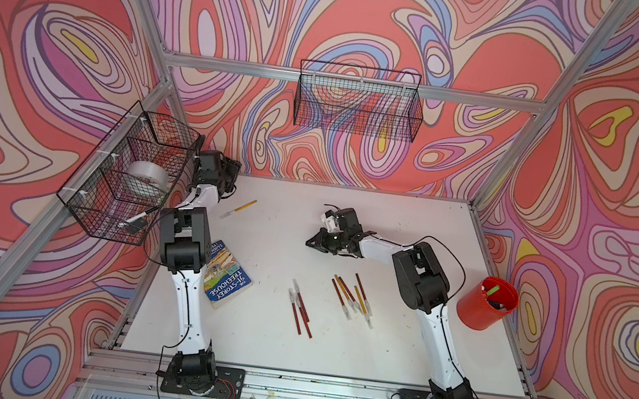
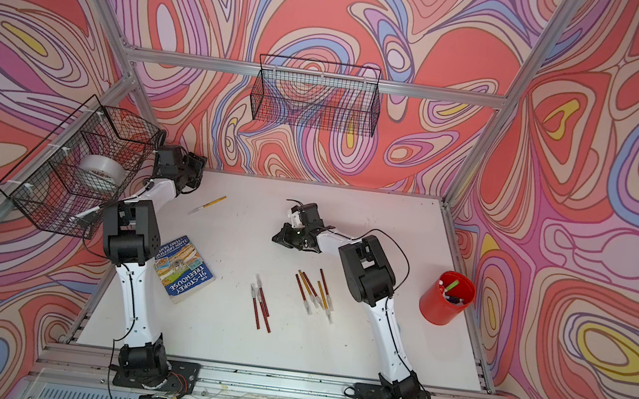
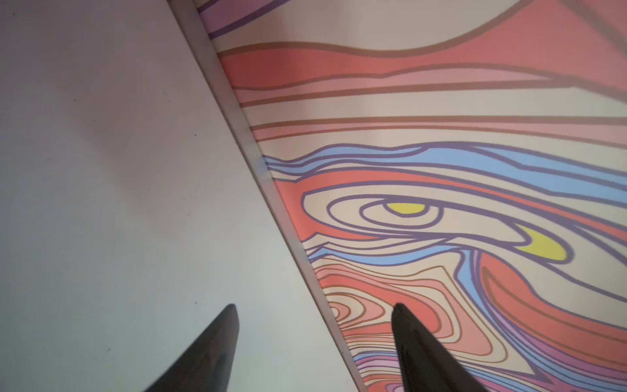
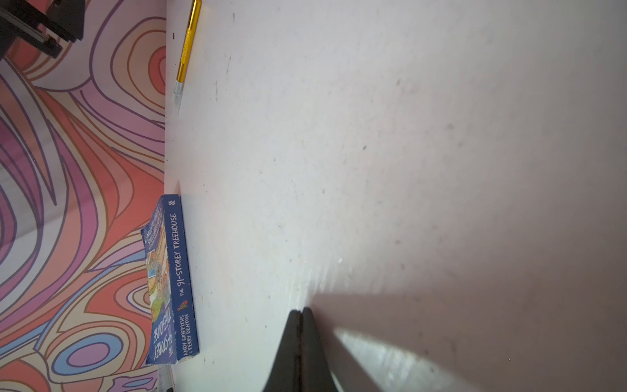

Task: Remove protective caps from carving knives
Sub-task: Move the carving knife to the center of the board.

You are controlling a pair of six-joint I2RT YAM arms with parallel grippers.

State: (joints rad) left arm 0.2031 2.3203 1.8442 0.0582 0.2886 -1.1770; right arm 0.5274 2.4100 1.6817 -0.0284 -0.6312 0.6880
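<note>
From my station I see the left pincer (image 3: 315, 305) released. Its two dark fingers (image 3: 217, 342) are spread apart with nothing between them, over the far left corner of the white surface (image 1: 287, 204) where it meets the patterned wall. The right pincer (image 4: 300, 310) is clenched, tip pressed to tip and empty, low over the middle of the surface and pointing towards the left side. The carving knives (image 1: 353, 297) lie in three places, all flat on the surface. A lone yellow knife (image 1: 239, 209) lies at an angle near the far left, between the two pincers and touching neither; the right wrist view shows a translucent cap (image 4: 177, 96) on its tip. A dark red bundle (image 1: 301, 311) lies near the middle front, with whitish ends towards the far side. Just to its right is a mixed red and yellow bundle, fanned out, with the protective caps (image 1: 357, 314) at the near ends. I cannot count the caps in either bundle from here. A blue book (image 1: 228, 276) lies beside the left arm, well apart from the knives. A red cup (image 1: 486, 304) stands at the right edge. The wire basket (image 1: 132, 172) on the left frame holds a tape roll (image 1: 146, 180).
</note>
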